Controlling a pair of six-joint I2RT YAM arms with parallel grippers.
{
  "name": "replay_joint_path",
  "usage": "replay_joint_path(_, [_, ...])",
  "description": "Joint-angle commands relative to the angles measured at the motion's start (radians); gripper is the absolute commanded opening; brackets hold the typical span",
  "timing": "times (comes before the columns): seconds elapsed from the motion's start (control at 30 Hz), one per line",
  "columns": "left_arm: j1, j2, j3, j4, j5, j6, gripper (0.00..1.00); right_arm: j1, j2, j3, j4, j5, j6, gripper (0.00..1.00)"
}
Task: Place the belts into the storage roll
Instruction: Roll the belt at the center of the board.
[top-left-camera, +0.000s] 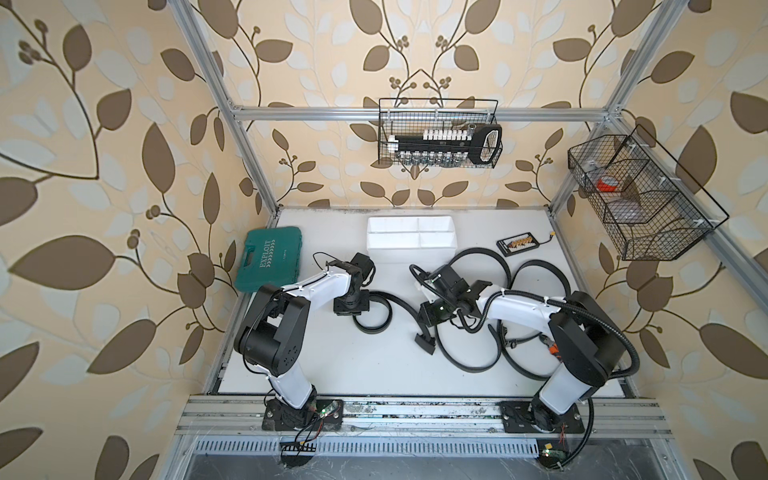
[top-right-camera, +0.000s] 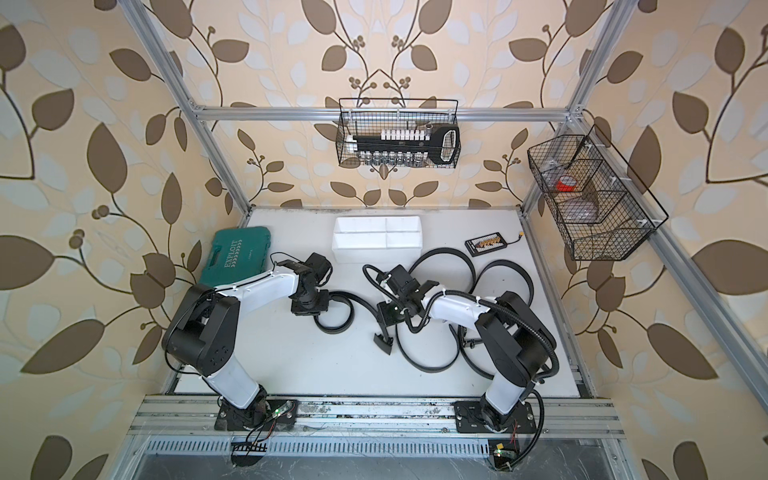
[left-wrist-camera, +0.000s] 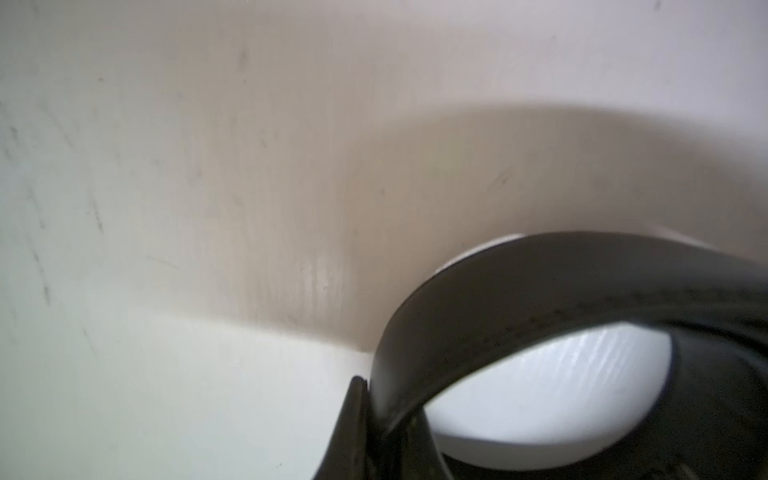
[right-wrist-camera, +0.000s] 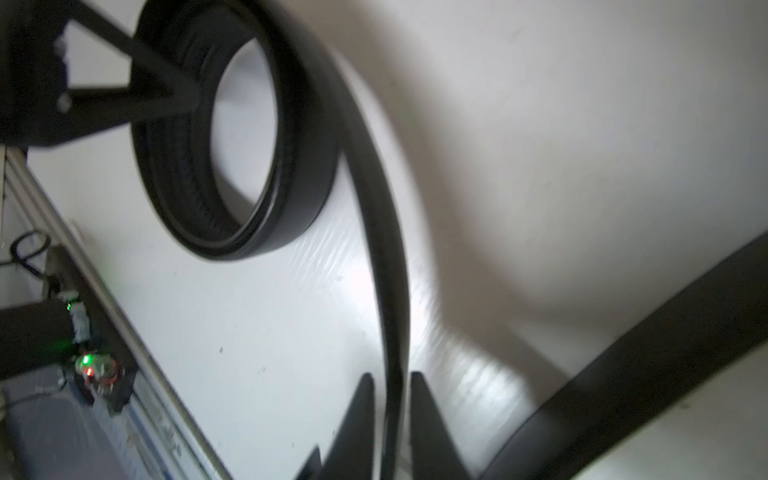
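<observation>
One belt (top-left-camera: 374, 326) stands partly coiled on edge on the white table, and my left gripper (top-left-camera: 351, 307) is shut on the coil's wall (left-wrist-camera: 478, 299). From the coil (right-wrist-camera: 232, 145) the strap's free tail (right-wrist-camera: 386, 249) runs between the fingers of my right gripper (right-wrist-camera: 390, 376), which stands open with a thin gap on each side. In a top view the right gripper (top-left-camera: 432, 318) sits just above the tail's dark end piece (top-left-camera: 424, 344). Other belts (top-left-camera: 540, 282) lie in loose loops under and behind the right arm. The storage roll (top-left-camera: 409, 249), a white divided tray, sits at the back centre in both top views (top-right-camera: 376, 251).
A green tool case (top-left-camera: 268, 257) lies at the back left beside the left arm. A small black device (top-left-camera: 517, 243) rests at the back right. Black wire baskets hang on the back rail (top-left-camera: 440, 133) and the right rail (top-left-camera: 640, 195). The aluminium base rail (top-left-camera: 415, 409) borders the front.
</observation>
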Motion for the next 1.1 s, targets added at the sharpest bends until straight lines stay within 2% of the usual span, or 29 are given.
replay_joint_path(0.0, [-0.003, 0.015, 0.022, -0.024, -0.028, 0.026, 0.0, -0.037, -0.04, -0.011, 0.048, -0.014, 0.019, 0.49])
replay_joint_path(0.07, [-0.004, 0.021, 0.026, -0.024, -0.024, 0.037, 0.0, -0.068, -0.009, 0.051, 0.043, -0.031, -0.013, 0.63])
replay_joint_path(0.13, [-0.006, 0.027, 0.031, -0.021, -0.015, 0.039, 0.0, -0.083, 0.04, 0.118, 0.056, -0.024, -0.035, 0.72])
replay_joint_path(0.33, [-0.009, 0.049, 0.038, -0.004, 0.006, 0.045, 0.0, -0.096, 0.308, 0.39, 0.044, -0.115, -0.081, 0.77])
replay_joint_path(0.53, [-0.014, 0.09, 0.07, 0.004, 0.014, 0.044, 0.0, -0.051, 0.431, 0.489, 0.044, -0.161, -0.075, 0.77])
replay_joint_path(0.7, [-0.012, 0.115, 0.096, 0.005, 0.018, 0.048, 0.0, -0.018, 0.431, 0.45, 0.064, -0.184, -0.071, 0.74])
replay_joint_path(0.83, [-0.011, 0.127, 0.112, -0.001, 0.014, 0.046, 0.0, 0.013, 0.393, 0.373, 0.117, -0.175, -0.019, 0.72])
replay_joint_path(0.93, [-0.009, 0.143, 0.125, -0.002, 0.029, 0.035, 0.0, 0.033, 0.379, 0.343, 0.123, -0.16, 0.024, 0.68])
replay_joint_path(1.07, [-0.009, 0.153, 0.134, 0.007, 0.076, 0.013, 0.0, 0.082, 0.388, 0.338, 0.131, -0.104, 0.07, 0.56])
